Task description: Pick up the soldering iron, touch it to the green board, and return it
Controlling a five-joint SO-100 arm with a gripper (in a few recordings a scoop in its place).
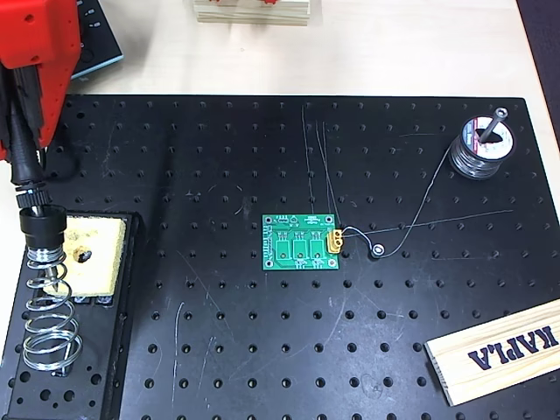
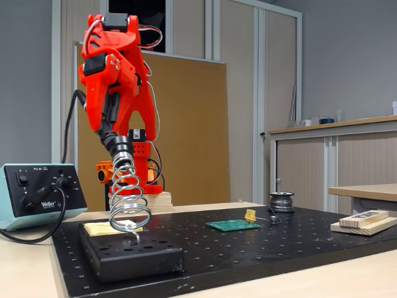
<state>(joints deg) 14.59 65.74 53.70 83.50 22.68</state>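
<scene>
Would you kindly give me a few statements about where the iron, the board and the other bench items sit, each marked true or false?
1. The soldering iron sits in the spring stand. True.
2. The green board lies under the gripper. False: it lies mid-mat, far from the gripper, which is at the stand.
3. A yellow sponge lies beside the stand. True.
4. The solder spool stands on the board. False: it stands apart, near the mat's far right corner in the overhead view.
5. The wooden block covers the board. False: it lies at the mat's edge.
</scene>
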